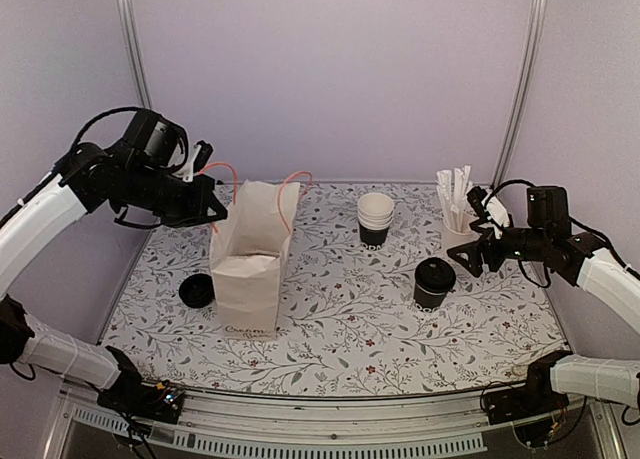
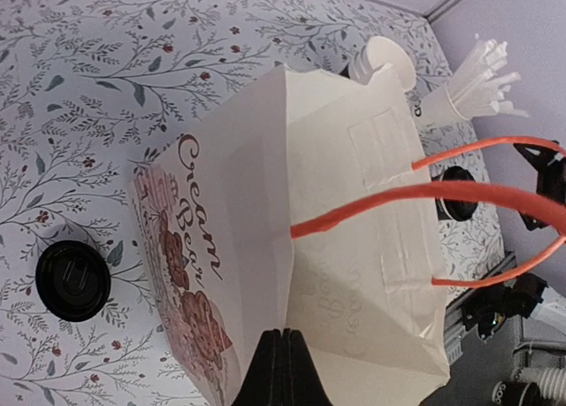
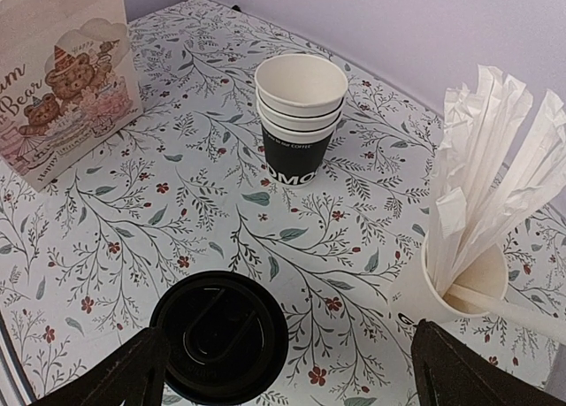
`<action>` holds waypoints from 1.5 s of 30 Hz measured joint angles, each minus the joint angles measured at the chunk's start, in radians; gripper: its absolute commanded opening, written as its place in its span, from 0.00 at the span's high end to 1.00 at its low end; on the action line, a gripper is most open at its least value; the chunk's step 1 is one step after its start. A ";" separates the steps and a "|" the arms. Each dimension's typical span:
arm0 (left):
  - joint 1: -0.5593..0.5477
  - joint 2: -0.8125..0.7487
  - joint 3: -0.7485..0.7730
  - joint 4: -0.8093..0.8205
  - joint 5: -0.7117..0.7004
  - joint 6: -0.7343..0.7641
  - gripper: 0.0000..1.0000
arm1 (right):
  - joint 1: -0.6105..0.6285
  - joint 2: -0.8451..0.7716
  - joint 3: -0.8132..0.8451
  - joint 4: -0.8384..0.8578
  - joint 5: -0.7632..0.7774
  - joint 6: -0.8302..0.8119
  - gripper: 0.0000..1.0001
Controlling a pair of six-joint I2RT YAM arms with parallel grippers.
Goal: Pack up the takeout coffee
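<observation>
Finding the takeout coffee (image 1: 434, 282) standing upright near the right edge of the table (image 1: 330, 349), about midway between its near and far edges, with the black lid on. Hovering the right gripper (image 3: 290, 340) just to the right of that cup, fingers (image 3: 133, 371) spread wide and gripping nothing. Looking down from the right wrist, seeing the lid lying low between the two fingers, closer to the left one, with no contact showing.

Pinching the top rim of the paper bag (image 1: 250, 269) with the left gripper (image 2: 281, 340), fingers pressed together on the thin paper wall at the bag's left side. Seeing the bag standing open left of the table's centre, mouth upward, printed faces toward the left and right. Seeing its orange handles (image 2: 424, 194) arching over the opening.

Noting a loose black lid (image 1: 197, 290) lying flat near the left edge, just beside the bag and apart from it. Noting a stack of nested cups (image 1: 375, 217) standing lidless toward the far edge, right of centre. Noting a white cup of pale sticks (image 1: 458, 214) standing toward the far right corner, near the right arm's wrist. Seeing the right fingers above the level of the coffee's lid.
</observation>
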 measured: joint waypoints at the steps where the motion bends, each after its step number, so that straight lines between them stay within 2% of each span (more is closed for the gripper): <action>1: -0.018 0.010 0.016 0.002 0.020 0.014 1.00 | 0.000 0.000 0.000 0.000 0.000 0.000 0.01; 6: -0.096 0.084 0.110 -0.002 0.115 0.091 1.00 | 0.000 0.000 0.000 0.000 -0.001 -0.011 0.02; 13: -0.170 0.229 0.230 -0.051 0.197 0.237 1.00 | 0.000 -0.002 0.011 -0.046 -0.048 -0.061 0.10; 16: -0.183 0.294 0.277 -0.075 0.237 0.301 1.00 | 0.000 0.022 0.088 -0.155 -0.074 -0.103 0.14; 19: -0.193 0.345 0.314 -0.093 0.266 0.366 1.00 | 0.002 0.106 0.246 -0.286 -0.085 -0.147 0.16; 21: -0.195 0.373 0.336 -0.102 0.272 0.403 0.86 | 0.012 0.171 0.345 -0.364 -0.081 -0.177 0.16; 23: -0.196 0.400 0.362 -0.108 0.265 0.426 0.68 | 0.027 0.226 0.416 -0.439 -0.069 -0.203 0.15; 25: -0.196 0.427 0.392 -0.116 0.244 0.448 0.57 | 0.039 0.269 0.455 -0.502 -0.052 -0.225 0.14; 31: -0.197 0.465 0.442 -0.138 0.129 0.464 0.47 | 0.072 0.360 0.488 -0.626 0.016 -0.267 0.13; 36: -0.212 0.439 0.430 -0.119 0.034 0.445 0.32 | 0.135 0.417 0.488 -0.668 0.078 -0.261 0.11; 40: -0.240 0.317 0.364 -0.056 -0.043 0.430 0.19 | 0.163 0.446 0.489 -0.677 0.110 -0.248 0.10; 45: -0.248 0.077 0.227 0.091 -0.110 0.390 0.17 | 0.171 0.504 0.499 -0.680 0.143 -0.230 0.10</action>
